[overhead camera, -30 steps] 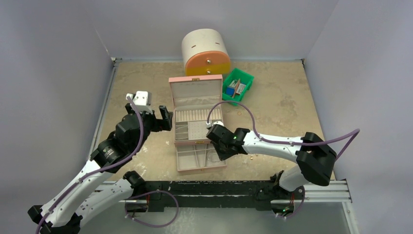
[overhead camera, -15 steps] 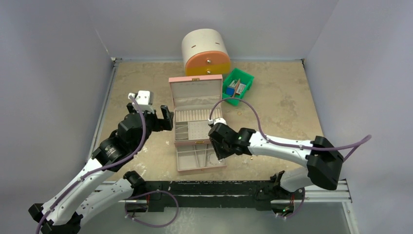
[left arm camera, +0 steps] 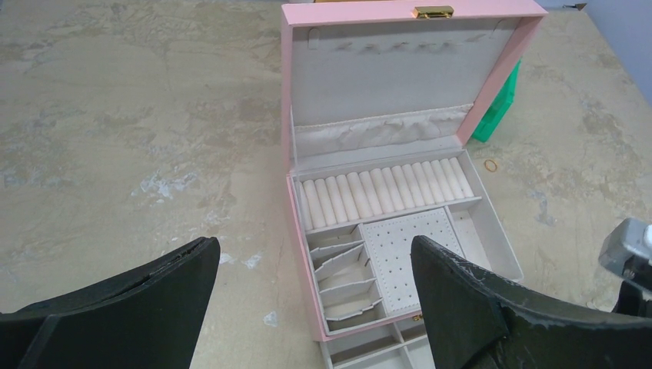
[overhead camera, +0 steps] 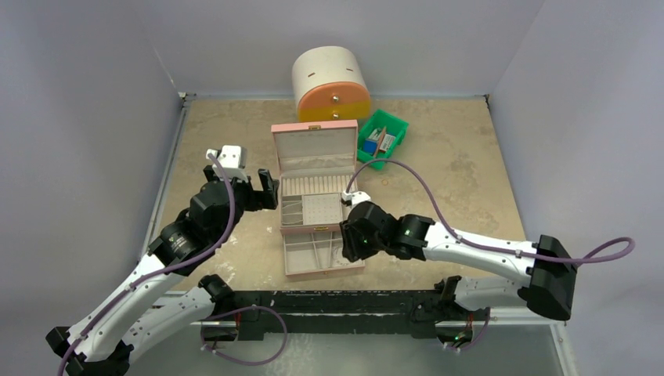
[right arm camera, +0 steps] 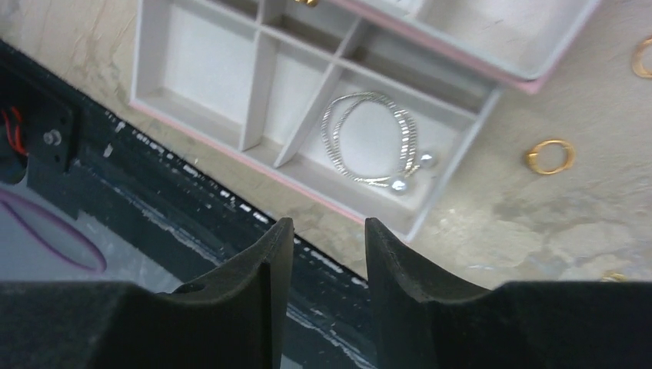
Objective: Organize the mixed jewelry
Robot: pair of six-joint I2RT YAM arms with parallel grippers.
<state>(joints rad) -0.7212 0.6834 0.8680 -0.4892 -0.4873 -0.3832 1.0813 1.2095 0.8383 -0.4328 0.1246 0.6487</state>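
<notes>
One silvery hoop (right arm camera: 369,138), thin twisted wire with two bead ends, lies coiled in an end compartment of the pink box's (left arm camera: 286,115) grey-lined drawer (right arm camera: 192,61). Gold ring (right arm camera: 550,156): on the mottled stone table (right arm camera: 523,223), near the drawer. Right gripper (right arm camera: 326,231): fingers narrowly parted, empty. Left gripper (left arm camera: 314,257): black fingers spread wide, empty.

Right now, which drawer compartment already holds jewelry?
The end compartment nearest the loose gold ring: it holds the silvery wire hoop; the other drawer compartments in view look empty.
</notes>
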